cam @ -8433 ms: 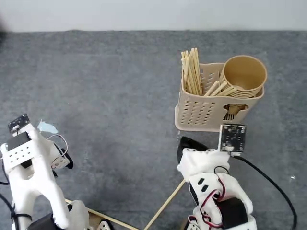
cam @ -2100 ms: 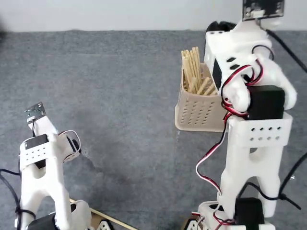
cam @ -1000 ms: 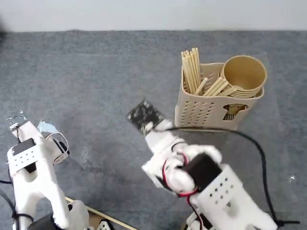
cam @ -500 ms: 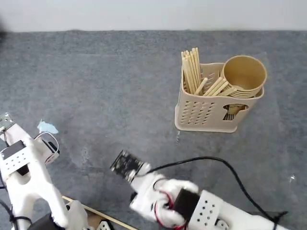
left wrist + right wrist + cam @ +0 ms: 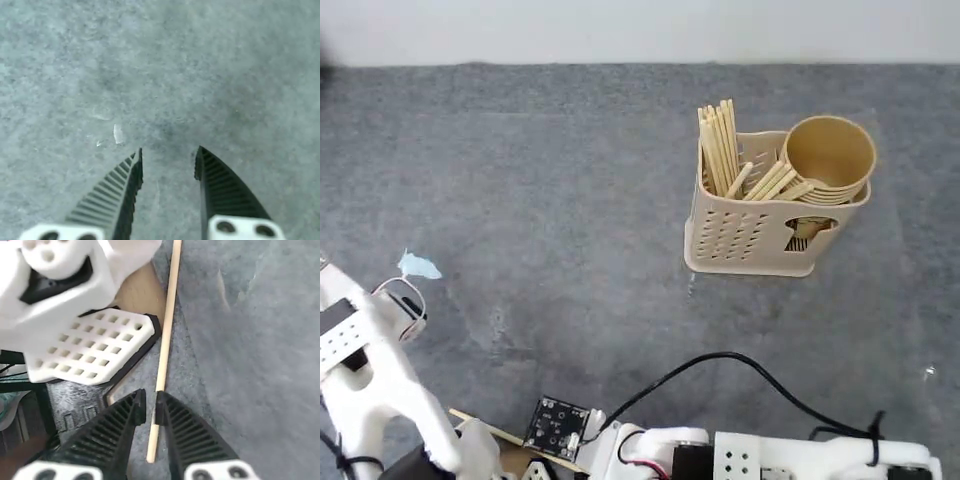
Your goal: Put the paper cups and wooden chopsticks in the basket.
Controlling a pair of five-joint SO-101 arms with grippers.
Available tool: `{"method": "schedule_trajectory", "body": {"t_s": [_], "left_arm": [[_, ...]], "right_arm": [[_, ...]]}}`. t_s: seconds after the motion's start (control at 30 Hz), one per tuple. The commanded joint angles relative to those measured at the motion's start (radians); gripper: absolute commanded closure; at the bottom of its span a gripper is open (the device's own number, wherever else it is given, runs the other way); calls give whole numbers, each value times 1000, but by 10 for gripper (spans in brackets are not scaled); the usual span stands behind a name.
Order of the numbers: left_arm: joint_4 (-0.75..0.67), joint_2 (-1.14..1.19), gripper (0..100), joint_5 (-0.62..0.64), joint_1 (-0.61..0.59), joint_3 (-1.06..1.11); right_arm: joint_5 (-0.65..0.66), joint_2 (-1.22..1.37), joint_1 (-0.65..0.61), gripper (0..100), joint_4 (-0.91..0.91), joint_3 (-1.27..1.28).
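Observation:
The beige basket (image 5: 775,235) stands at the back right and holds a bundle of wooden chopsticks (image 5: 718,150) and stacked paper cups (image 5: 830,152). One more wooden chopstick (image 5: 165,340) lies on the mat at the front edge, also seen as chopstick (image 5: 485,432) beside the left arm's base. My right gripper (image 5: 150,395) is low over its near end, its fingers a narrow gap apart astride the stick. My left gripper (image 5: 167,152) hangs open over bare mat, holding nothing.
The left arm (image 5: 360,370) stands at the front left, with its white perforated base (image 5: 90,350) right beside the loose chopstick. The right arm (image 5: 760,460) lies along the front edge, its cable (image 5: 760,375) looping over the mat. A pale blue scrap (image 5: 418,266) lies at the left.
The right arm swung from the middle of the mat down to the front left edge, over the loose chopstick. The left arm drew back toward the left edge.

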Motion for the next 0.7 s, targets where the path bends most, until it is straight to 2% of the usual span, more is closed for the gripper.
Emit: {"method": "schedule_trajectory", "body": {"t_s": [0.0, 0.07, 0.27, 0.43, 0.67], "left_arm": [[-14, -32, 833, -2, -8, -51], [-14, -32, 833, -2, -8, -53], [-14, -32, 833, -2, -8, -54], [-14, -32, 833, -2, -8, -54], [-14, -32, 833, -2, -8, -54]], "right_arm": [[-9, -19, -8, 809, -59, 41], [-9, -19, -7, 768, -64, 57], [-9, -19, -16, 818, -87, 61], [-15, -19, -91, 819, -97, 63], [-9, -18, -93, 822, -171, 132]]}}
